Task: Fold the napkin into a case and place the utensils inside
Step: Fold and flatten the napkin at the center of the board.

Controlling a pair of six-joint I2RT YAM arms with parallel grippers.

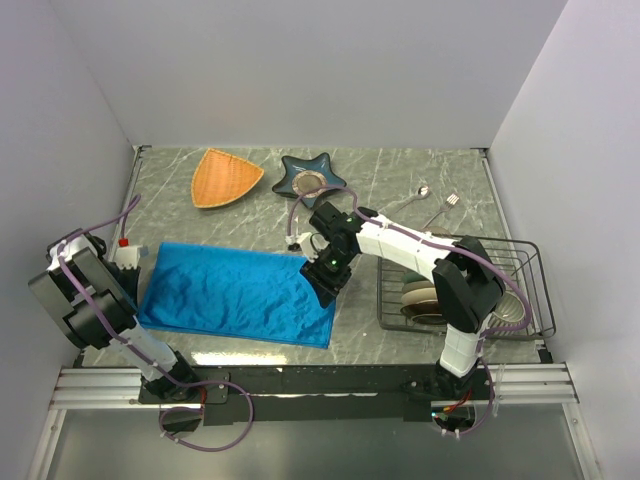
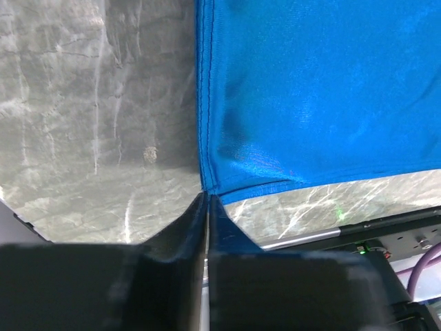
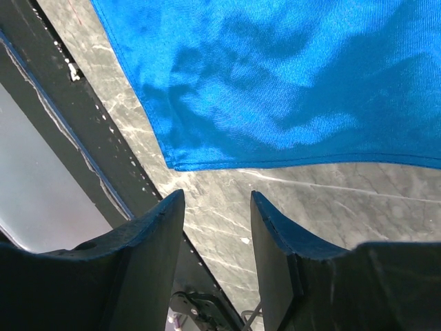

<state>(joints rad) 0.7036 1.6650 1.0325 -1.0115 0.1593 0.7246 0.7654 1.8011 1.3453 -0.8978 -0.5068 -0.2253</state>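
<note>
The bright blue napkin (image 1: 240, 292) lies flat as a wide rectangle on the marble table; no narrow case shows. My left gripper (image 1: 128, 260) is at its left edge. In the left wrist view the fingers (image 2: 207, 196) are shut with the napkin's (image 2: 317, 89) corner pinched at their tips. My right gripper (image 1: 325, 288) hovers at the napkin's right edge. In the right wrist view it is open (image 3: 217, 200) and empty, just off a corner of the napkin (image 3: 275, 76). The silver spoon (image 1: 420, 192) and fork (image 1: 447, 205) lie at the back right.
An orange triangular dish (image 1: 225, 177) and a dark star-shaped dish (image 1: 308, 177) sit at the back. A black wire rack (image 1: 520, 262) holding plates stands at the right. The metal rail (image 1: 300, 380) runs along the near edge. Walls close in left and right.
</note>
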